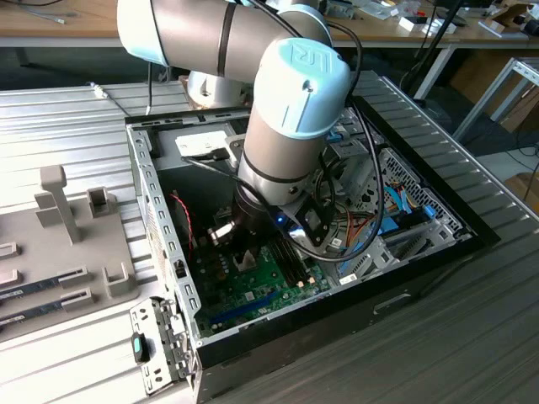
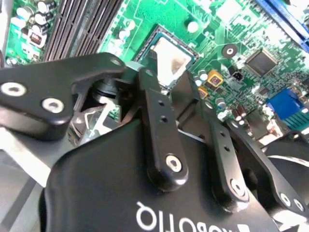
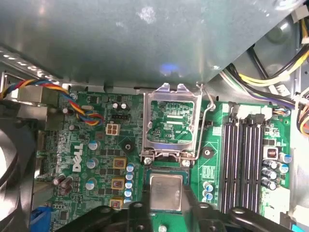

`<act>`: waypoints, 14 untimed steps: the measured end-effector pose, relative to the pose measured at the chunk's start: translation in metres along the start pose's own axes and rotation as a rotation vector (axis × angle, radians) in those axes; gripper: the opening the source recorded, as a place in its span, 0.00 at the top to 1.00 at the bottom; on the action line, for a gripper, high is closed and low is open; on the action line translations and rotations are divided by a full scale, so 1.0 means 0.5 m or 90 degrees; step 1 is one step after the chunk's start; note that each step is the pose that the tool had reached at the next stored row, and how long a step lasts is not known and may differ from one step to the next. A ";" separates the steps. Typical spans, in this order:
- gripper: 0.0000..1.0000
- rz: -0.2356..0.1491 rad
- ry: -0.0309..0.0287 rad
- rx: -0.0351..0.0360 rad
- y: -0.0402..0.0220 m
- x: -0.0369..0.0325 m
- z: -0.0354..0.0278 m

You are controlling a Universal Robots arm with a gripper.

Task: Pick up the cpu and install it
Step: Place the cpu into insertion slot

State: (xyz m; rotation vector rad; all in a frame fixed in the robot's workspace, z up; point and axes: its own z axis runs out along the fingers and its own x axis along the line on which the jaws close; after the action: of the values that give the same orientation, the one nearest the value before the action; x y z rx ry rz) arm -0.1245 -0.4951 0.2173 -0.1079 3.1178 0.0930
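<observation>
The cpu [image 3: 166,191], a small square chip with a silver-grey top, lies flat in the socket on the green motherboard [image 3: 96,159]. It also shows past the black fingers as the cpu [image 2: 171,57]. My gripper [image 3: 166,205] straddles it, one finger [image 3: 144,209] near each of two opposite edges, but it is not shut on the chip. The socket's metal frame [image 3: 171,121] stands flipped open just beyond the chip. In the exterior view my gripper [image 1: 242,252] reaches down into the open computer case [image 1: 438,227].
Black memory slots [image 3: 244,159] run beside the socket. A grey power-supply box [image 3: 145,38] looms over the board, with coloured cables [image 3: 53,92] and a fan [image 3: 9,159] close by. Outside the case, a grey holder [image 1: 67,244] carries memory sticks [image 1: 42,284].
</observation>
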 end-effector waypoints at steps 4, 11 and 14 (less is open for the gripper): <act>0.80 0.001 0.0148 -0.0012 -0.002 -0.031 0.001; 0.89 0.003 0.0441 -0.0153 -0.005 -0.109 0.003; 0.89 0.003 0.0465 -0.0306 0.006 -0.134 0.004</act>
State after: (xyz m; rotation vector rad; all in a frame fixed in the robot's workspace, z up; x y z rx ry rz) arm -0.0579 -0.4872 0.2170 -0.1080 3.1895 0.1680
